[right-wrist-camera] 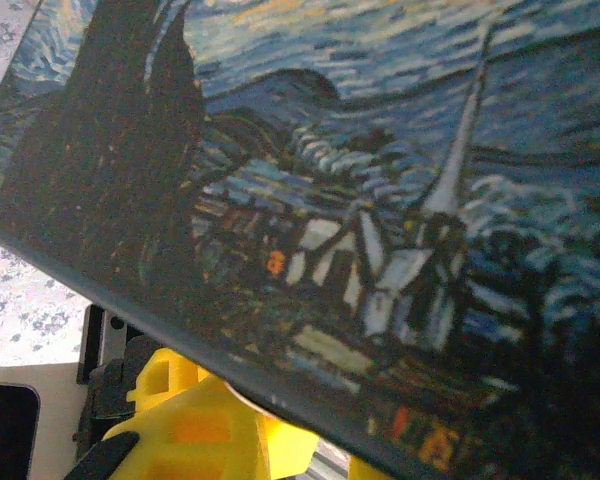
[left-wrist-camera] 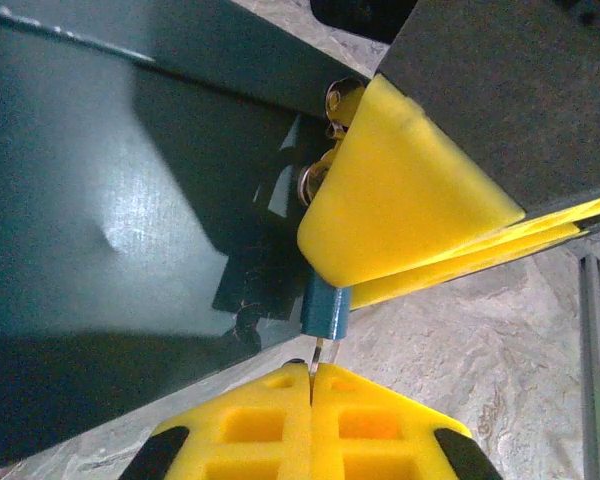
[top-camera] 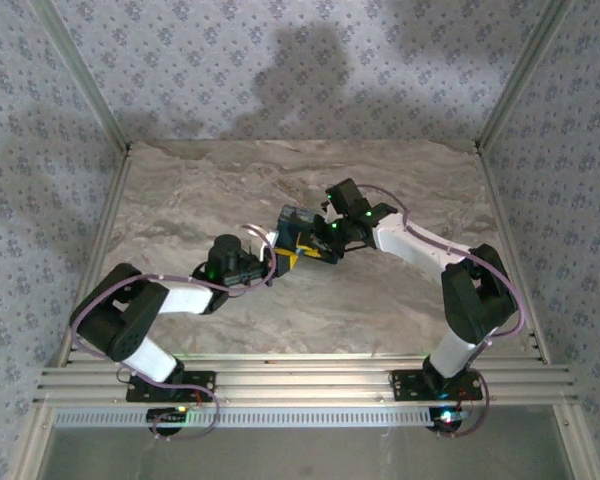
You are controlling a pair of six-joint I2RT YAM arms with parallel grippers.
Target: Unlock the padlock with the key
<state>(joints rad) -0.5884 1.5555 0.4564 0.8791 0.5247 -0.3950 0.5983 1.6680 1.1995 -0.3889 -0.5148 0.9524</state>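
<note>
Marble desk (top-camera: 380, 320); my left tool (left-wrist-camera: 311, 372) pinches key (left-wrist-camera: 316, 352) at padlock (left-wrist-camera: 326, 308); right tool (top-camera: 308, 247) clamps padlock; next, probably: twist key.

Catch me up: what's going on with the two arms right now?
Both arms meet at the Starry Night box. The right tool looks clamped around the small blue padlock, next to the box's dark side. The left tool is shut on a thin metal blade, apparently the key, whose tip meets the padlock's near end. Whether the lock has opened can't be told.
</note>
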